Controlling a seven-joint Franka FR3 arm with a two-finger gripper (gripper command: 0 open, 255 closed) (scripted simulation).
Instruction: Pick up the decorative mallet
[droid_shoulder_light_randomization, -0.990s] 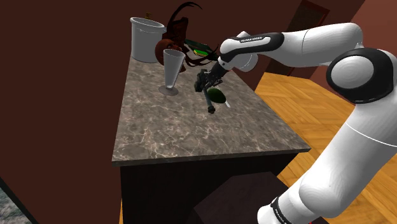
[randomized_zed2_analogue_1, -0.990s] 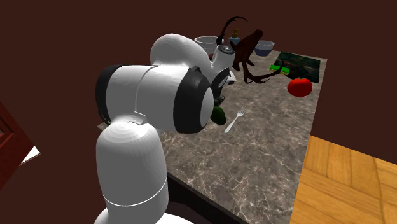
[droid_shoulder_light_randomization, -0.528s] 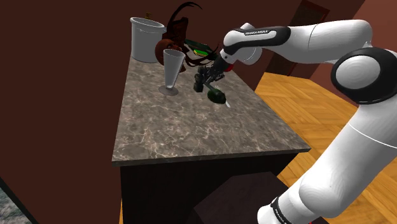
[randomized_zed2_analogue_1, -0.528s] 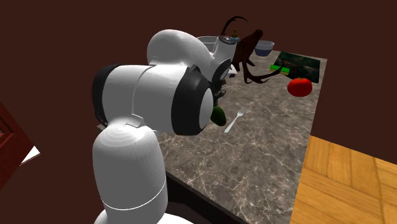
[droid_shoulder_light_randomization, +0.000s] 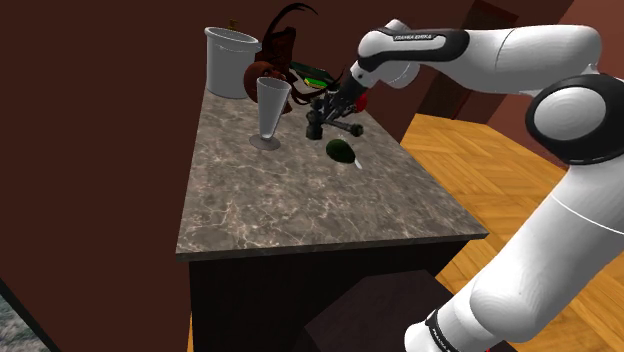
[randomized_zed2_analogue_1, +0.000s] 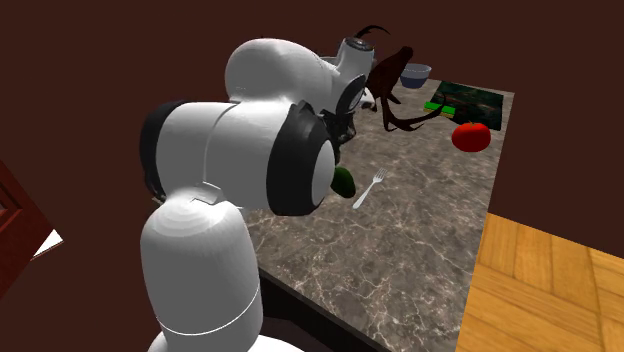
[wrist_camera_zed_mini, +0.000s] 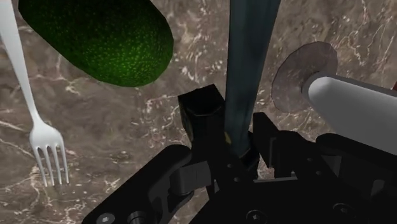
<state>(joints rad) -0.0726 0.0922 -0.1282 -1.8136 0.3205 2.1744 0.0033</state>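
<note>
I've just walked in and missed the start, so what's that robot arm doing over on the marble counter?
The white arm's black gripper is shut on the decorative mallet, clasping its dark handle between the fingers. In the shoulder view the mallet appears to hang clear of the marble counter. An avocado and a white fork lie on the counter just below it, and a stemmed glass stands nearby.

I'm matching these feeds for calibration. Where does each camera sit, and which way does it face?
Shoulder view: beside the stand, looking down over the marble counter; the white arm reaches up-left to the gripper.
Second exterior view: close behind the arm, facing along the counter toward the tomato; its joints show at left.
Wrist view: on the hand, looking down at the counter; black fingers clasp the mallet.
All three share the avocado.
</note>
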